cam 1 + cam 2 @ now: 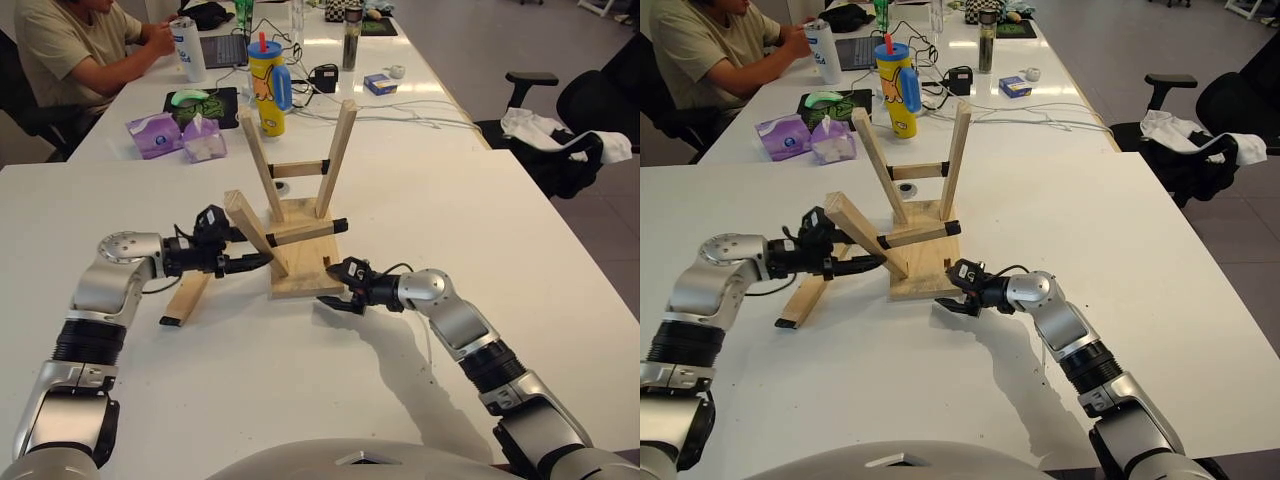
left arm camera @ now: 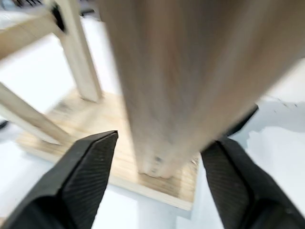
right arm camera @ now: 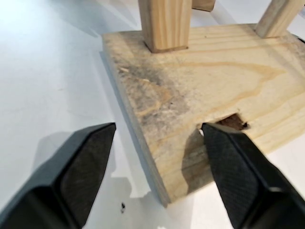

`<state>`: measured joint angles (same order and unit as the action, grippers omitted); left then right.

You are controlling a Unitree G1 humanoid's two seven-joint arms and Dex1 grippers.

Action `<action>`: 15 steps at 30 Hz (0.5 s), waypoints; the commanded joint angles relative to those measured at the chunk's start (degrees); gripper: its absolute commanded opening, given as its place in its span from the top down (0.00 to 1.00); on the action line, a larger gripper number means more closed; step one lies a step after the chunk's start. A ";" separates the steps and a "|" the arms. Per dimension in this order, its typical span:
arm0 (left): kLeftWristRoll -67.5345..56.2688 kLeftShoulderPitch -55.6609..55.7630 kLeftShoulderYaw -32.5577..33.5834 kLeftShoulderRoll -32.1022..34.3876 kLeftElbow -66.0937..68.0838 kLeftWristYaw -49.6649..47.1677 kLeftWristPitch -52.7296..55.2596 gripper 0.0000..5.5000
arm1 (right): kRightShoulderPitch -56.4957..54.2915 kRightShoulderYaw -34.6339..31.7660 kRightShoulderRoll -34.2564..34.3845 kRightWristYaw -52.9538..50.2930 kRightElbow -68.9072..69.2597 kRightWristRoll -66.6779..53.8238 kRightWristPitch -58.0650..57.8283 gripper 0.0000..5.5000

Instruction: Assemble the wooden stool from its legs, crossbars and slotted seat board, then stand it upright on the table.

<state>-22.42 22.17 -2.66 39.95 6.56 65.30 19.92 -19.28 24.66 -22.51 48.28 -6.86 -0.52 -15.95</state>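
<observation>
The seat board lies flat on the table at the middle of the head view. Two legs stand along its far edge and splay up and apart toward the top of the frame, with a crossbar between them. A third leg leans from the board toward the upper left. A loose leg lies flat at lower left, its long axis running up-right toward the board. We see our left gripper with fingers spread on either side of the leaning leg. Our right gripper is spread wide about the board's near corner, beside an empty slot.
</observation>
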 commanded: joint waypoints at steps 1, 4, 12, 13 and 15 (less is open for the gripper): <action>0.64 -8.20 6.59 6.10 -4.74 -2.37 1.67 0.30 | 3.84 1.89 0.28 0.69 -1.29 0.30 -5.62 0.39; -0.90 -14.71 14.69 4.99 -5.54 -8.95 3.71 0.24 | 6.10 1.60 0.86 -0.08 2.27 -1.01 -8.02 0.39; 2.53 -27.17 17.75 -2.70 -16.96 -28.76 12.58 0.24 | 9.30 1.49 1.66 -2.58 6.32 -1.81 -10.93 0.39; 2.64 -27.44 17.70 -3.41 -17.14 -30.24 13.78 0.24 | 9.47 1.57 1.91 -3.00 6.42 -1.79 -11.10 0.39; 3.73 -27.75 17.35 -4.47 -16.86 -33.13 15.23 0.24 | 9.64 1.95 2.54 -3.86 6.35 -1.59 -11.28 0.39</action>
<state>-20.06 -5.09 15.08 36.46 -9.76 35.26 33.32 -13.17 23.93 -20.30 44.39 1.86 -2.88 -23.21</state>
